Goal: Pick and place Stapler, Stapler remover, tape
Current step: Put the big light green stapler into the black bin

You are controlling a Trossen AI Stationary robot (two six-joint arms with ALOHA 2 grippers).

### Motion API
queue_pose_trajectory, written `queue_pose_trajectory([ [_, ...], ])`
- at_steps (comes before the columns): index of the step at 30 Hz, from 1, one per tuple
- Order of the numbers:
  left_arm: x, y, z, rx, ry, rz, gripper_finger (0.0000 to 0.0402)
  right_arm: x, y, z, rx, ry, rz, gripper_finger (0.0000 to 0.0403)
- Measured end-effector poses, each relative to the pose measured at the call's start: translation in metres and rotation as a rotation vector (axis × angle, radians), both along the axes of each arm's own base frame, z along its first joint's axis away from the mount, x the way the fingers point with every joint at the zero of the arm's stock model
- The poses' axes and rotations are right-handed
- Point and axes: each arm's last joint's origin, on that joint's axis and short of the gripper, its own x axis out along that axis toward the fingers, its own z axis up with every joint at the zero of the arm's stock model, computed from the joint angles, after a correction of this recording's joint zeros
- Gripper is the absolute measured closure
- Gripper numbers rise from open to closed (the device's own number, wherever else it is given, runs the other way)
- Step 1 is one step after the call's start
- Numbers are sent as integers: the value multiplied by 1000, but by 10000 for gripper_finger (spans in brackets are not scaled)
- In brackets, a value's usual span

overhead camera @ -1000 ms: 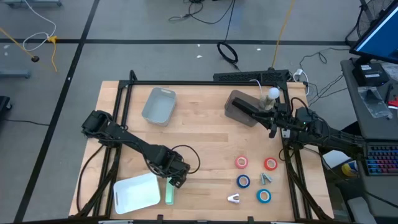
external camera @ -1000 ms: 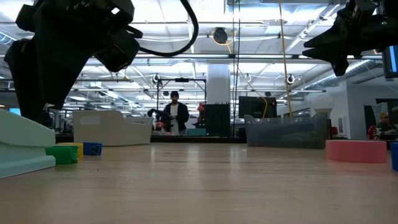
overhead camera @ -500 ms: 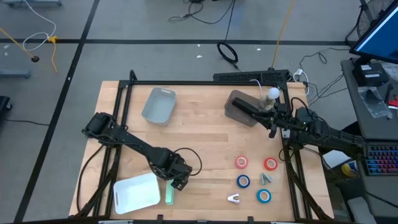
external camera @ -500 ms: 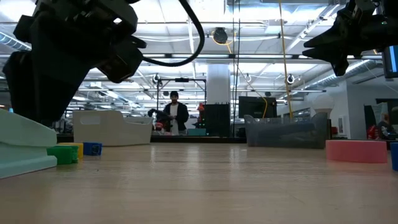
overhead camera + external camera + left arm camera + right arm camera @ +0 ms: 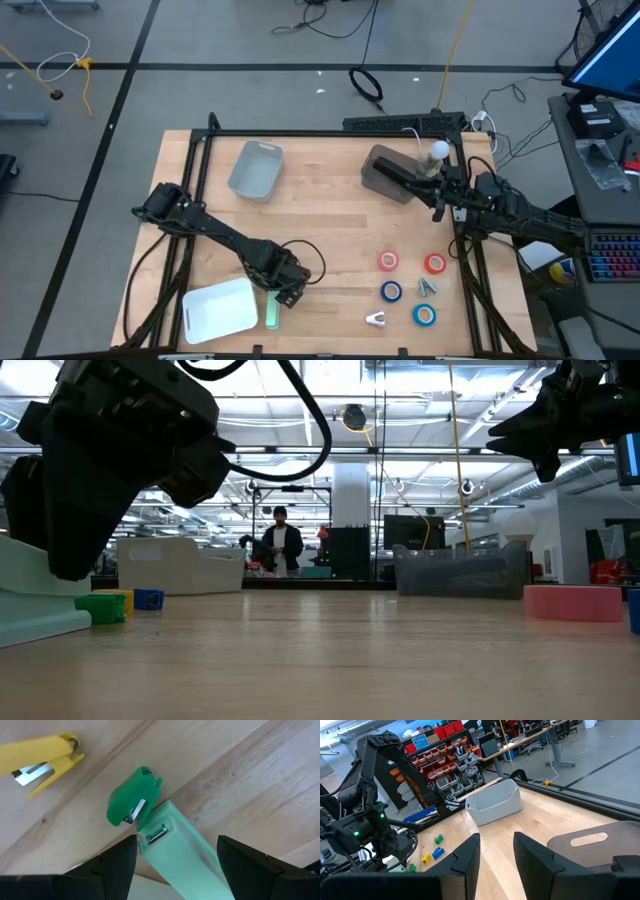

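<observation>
The left gripper (image 5: 176, 851) has lowered, jaws wide astride the mint stapler (image 5: 186, 856); right jaws narrow.

The left end effector (image 5: 284, 297) hides part of the mint stapler (image 5: 273, 316); the small coloured removers beneath it are also hidden.

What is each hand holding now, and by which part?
Nothing is held. The left hand is open, its fingers on either side of the mint green stapler without closing on it. The right hand is empty above the dark bin.
</observation>
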Motion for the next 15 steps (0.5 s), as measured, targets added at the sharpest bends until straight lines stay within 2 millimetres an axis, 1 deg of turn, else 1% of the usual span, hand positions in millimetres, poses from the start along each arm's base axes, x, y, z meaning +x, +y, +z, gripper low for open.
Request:
queue_pose_trajectory([
  [15,0,0,0,-1,9,25,131,0,0,0,0,0,0,291],
])
